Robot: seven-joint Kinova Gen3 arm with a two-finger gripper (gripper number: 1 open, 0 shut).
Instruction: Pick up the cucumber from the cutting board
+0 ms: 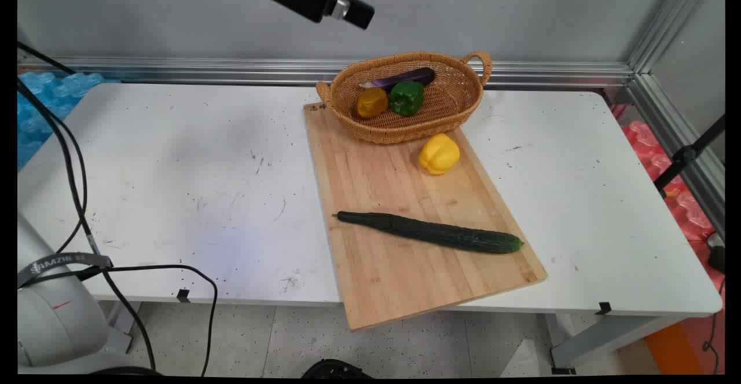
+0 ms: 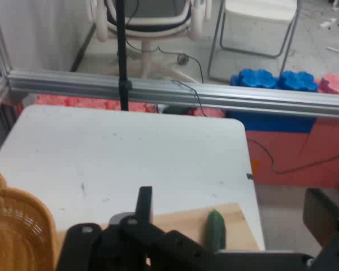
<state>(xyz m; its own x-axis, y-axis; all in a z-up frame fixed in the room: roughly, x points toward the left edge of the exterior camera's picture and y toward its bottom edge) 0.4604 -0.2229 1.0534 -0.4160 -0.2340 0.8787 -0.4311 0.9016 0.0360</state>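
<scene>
Black two-finger gripper [image 1: 338,4] hangs high above the desk, just left of the woven wicker basket [image 1: 440,117], touching nothing; the jaws are open. Nearest below is the basket, holding an orange pepper [image 1: 371,102], green pepper [image 1: 406,97] and purple eggplant [image 1: 402,77]. In front of the basket on the bamboo cutting board [image 1: 399,268] lie a yellow bell pepper [image 1: 439,153] and a long dark cucumber [image 1: 431,231], its long axis crosswise; the hand view shows only the basket's edge and the cucumber's tip.

Arm: it is reaching in from the upper left, raised high, mostly leaving the main view.
Gripper [image 1: 347,7]: it is hanging at the top edge, holding nothing, touching nothing.
Cables: they are hanging down, black.
</scene>
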